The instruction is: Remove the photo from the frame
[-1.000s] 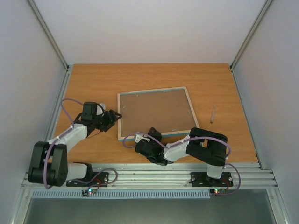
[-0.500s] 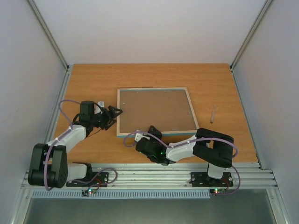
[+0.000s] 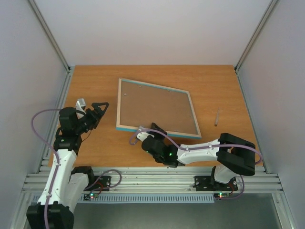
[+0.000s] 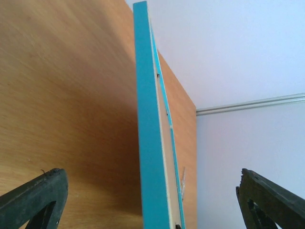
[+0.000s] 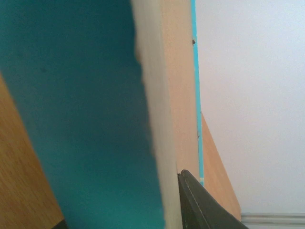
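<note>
The frame (image 3: 176, 134) lies back-up near the middle of the desk (image 3: 95, 81). Its near rail is tipped up off the wood so the turquoise edge shows, and the right gripper (image 3: 143, 133) pinches that rail a little left of its middle. The left gripper (image 3: 101, 110) hovers just left of the frame, fingers spread wide and touching nothing. The photo is out of sight, judged to lie face-down beneath the brown backing board (image 3: 157, 106) that fills the frame's back.

The step in hand appears to be raising the frame so the backing can be freed. That calls for a firm, shallow pinch on the rail alone and a slow tilt with the far rail resting on the desk as a hinge. The left gripper would do well to close on the left rail to steady it.

The backing board stands between the grippers and the photo, and whatever fastens it is too small to make out. A thin pale stick (image 3: 217, 116) lies well apart on the right.
</note>
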Robot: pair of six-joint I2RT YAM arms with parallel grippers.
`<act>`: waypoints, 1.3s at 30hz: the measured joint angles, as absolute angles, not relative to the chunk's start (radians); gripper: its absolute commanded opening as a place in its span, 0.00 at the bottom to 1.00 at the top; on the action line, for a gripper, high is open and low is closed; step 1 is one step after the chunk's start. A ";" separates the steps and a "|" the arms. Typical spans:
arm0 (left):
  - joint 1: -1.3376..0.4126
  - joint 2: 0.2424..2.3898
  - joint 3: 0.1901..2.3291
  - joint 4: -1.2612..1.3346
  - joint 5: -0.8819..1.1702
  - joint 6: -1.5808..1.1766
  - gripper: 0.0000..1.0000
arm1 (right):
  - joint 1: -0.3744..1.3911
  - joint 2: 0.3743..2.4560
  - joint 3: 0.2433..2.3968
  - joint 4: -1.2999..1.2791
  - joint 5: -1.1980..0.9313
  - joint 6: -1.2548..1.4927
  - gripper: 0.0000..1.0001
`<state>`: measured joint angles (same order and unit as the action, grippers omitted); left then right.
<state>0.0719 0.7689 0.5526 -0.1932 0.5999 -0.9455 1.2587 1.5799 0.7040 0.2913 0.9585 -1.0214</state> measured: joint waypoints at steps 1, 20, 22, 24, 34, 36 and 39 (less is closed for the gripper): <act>0.072 0.757 0.560 -0.205 0.593 -0.942 0.97 | 1.259 1.571 0.707 0.290 0.950 -1.019 0.01; 0.050 0.701 0.443 -0.205 0.585 -0.951 0.99 | 1.259 1.543 0.964 0.369 0.761 -0.904 0.01; 0.033 0.701 0.428 -0.198 0.583 -0.955 0.99 | 1.259 1.547 0.988 0.402 0.732 -0.871 0.01; 0.016 0.702 0.416 -0.194 0.580 -0.958 0.99 | 1.259 1.553 1.005 0.446 0.704 -0.828 0.01; -0.046 0.749 0.396 -0.164 0.556 -0.956 0.99 | 1.196 1.559 0.979 0.618 0.649 -0.502 0.01; -0.047 0.757 0.392 -0.163 0.550 -0.955 0.99 | 1.169 1.555 0.938 0.666 0.646 -0.405 0.01; -0.051 0.767 0.390 -0.162 0.542 -0.953 0.99 | 1.124 1.540 0.871 0.714 0.646 -0.263 0.01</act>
